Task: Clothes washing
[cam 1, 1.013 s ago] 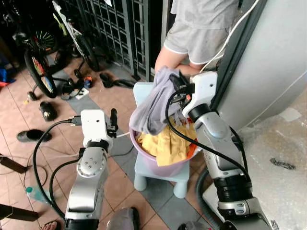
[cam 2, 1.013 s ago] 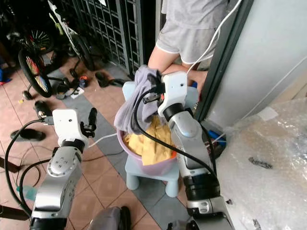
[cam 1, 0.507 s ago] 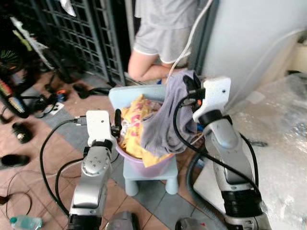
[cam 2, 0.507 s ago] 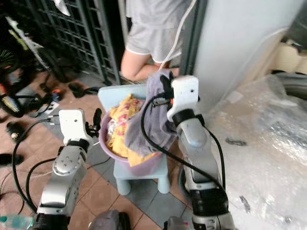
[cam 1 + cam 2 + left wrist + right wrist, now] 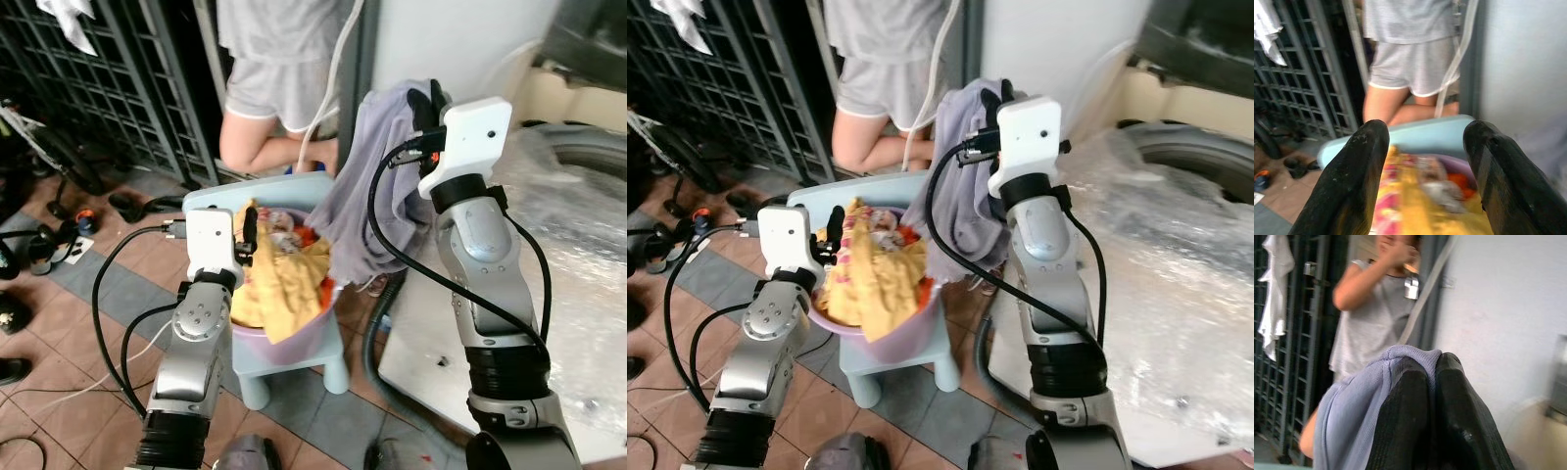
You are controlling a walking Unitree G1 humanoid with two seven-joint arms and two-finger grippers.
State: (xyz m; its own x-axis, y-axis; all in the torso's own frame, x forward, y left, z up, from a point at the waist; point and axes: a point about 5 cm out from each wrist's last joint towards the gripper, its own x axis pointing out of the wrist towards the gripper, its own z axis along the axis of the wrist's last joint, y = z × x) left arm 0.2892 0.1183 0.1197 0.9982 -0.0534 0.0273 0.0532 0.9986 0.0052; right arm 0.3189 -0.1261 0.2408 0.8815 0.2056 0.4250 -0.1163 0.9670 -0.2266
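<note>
While your right gripper (image 5: 423, 101) pinches the grey garment (image 5: 367, 186), your spread, empty left gripper (image 5: 245, 227) faces the purple basin (image 5: 896, 333) of seemingly yellow clothes (image 5: 279, 284).

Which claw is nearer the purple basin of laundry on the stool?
Left. The left claw hovers open at the purple basin's rim, over the yellow cloth. The right claw is raised beside it, shut on the grey garment.
</note>
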